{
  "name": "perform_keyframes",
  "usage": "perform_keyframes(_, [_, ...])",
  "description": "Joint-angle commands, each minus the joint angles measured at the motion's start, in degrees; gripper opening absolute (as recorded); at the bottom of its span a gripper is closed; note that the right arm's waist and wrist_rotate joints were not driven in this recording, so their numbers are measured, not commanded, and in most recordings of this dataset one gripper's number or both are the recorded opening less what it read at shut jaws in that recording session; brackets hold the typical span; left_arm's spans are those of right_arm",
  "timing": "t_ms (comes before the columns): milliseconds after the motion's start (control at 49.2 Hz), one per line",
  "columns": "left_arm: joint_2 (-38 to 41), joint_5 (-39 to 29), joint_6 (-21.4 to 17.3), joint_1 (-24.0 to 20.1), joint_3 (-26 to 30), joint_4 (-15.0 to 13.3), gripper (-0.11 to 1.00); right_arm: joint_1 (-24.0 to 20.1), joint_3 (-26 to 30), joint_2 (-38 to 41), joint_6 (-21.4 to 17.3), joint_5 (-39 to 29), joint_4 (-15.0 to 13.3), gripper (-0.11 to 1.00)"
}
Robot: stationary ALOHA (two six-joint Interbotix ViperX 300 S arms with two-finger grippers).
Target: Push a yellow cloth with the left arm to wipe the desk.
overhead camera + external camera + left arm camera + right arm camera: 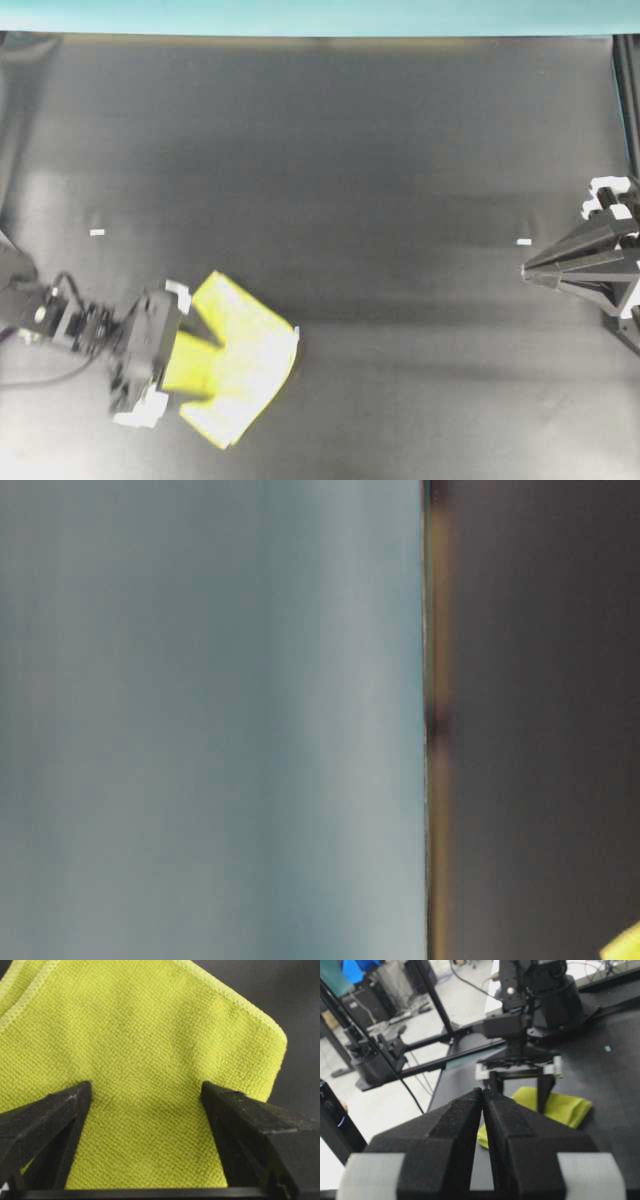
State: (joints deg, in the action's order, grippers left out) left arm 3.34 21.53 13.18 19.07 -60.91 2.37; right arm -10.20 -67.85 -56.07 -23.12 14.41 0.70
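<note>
Pressing down on the cloth (235,358), the left gripper (195,365) is standing with its fingers (52,1120) spread wide, pinning the fabric rather than pinching it. The cloth is lying near the desk's (380,180) lower left in the overhead view. The wiping push looks under way. Next, the arm needs steady downward pressure while sliding across bare desk. The right gripper (530,270) is waiting pressed together, well apart.
</note>
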Motion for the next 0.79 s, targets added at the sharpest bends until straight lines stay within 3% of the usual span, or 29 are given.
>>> perform_keyframes(0, [0.18, -1.67, 1.85, 4.48, 0.88, 0.18, 0.86, 0.00, 0.35, 0.26, 0.00, 0.53, 0.09, 0.22])
perform_keyframes(284, [0.35, -2.64, 3.25, 11.51, 3.52, 0.18, 0.86, 0.00, 0.35, 0.26, 0.00, 1.14, 0.09, 0.22])
perform_keyframes(772, [-2.55, -2.64, 1.23, 9.84, 4.22, 0.18, 0.85, 0.00, 0.35, 0.26, -0.09, 1.23, 0.09, 0.22])
